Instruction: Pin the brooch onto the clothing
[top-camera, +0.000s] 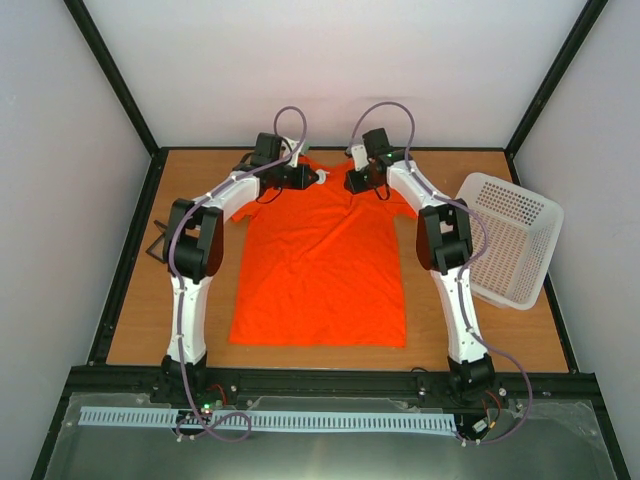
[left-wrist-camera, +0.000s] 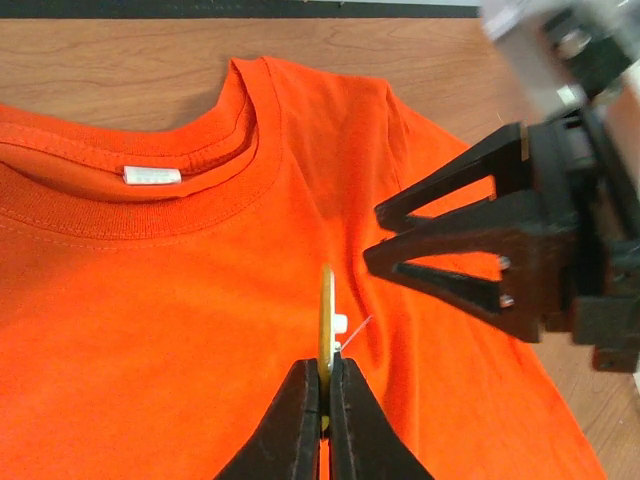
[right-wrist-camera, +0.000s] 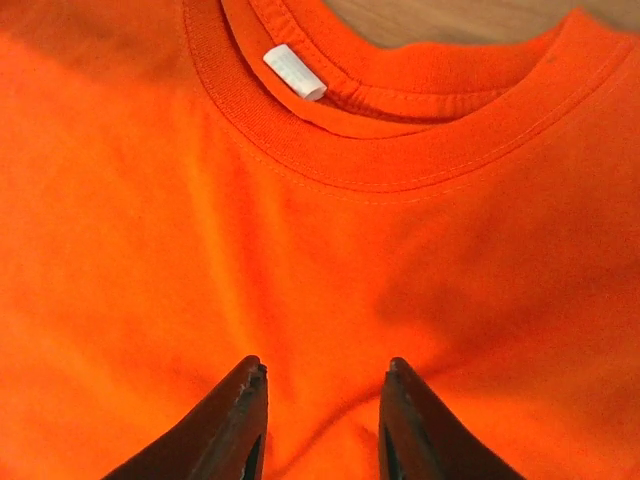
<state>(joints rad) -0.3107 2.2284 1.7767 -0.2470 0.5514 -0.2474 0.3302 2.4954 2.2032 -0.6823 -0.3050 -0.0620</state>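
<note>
Bright, even, diffuse light, soft faint shadows, orange T-shirt (top-camera: 320, 270) heavily saturated, blur in 1 corner, top right of left wrist view

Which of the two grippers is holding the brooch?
The left gripper: it is shut on the golden brooch, held edge-on above the T-shirt. The right gripper stands open, empty.

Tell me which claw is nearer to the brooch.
Left. The left claw is shut on the brooch, holding it edge-on over the orange T-shirt. The right claw stands open off to one side of it, not touching, gripping nothing.
</note>
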